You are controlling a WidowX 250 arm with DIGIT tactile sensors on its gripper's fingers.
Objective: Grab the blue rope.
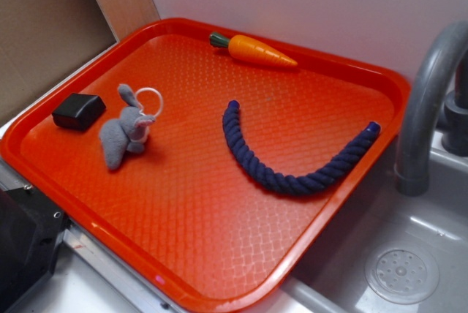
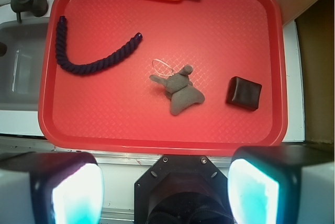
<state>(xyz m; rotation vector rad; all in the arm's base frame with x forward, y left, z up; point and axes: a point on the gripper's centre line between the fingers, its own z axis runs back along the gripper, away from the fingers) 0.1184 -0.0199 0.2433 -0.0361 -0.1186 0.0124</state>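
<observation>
In the exterior view, a small black block [image 1: 77,110] sits at the far left of the red tray [image 1: 219,254], near its rim. Just to its right lies a grey plush rabbit [image 1: 124,134] with a white ring [image 1: 149,101] at its head. Toward the middle of the back edge rests a toy carrot [image 1: 256,50], green top pointing left. Right of center, the blue rope [image 1: 289,174] lies flat on the tray in a U-shaped curve, both brighter blue ends pointing toward the back and well apart from the rabbit and the carrot. Further right, a grey faucet [image 1: 424,101] rises over a sink [image 1: 402,273].

In the wrist view the end effector [image 2: 165,190] hangs high above the tray's near edge, its two fingers [image 2: 73,192] spread wide with nothing between them; the rope is at the upper left there, well away from it.
</observation>
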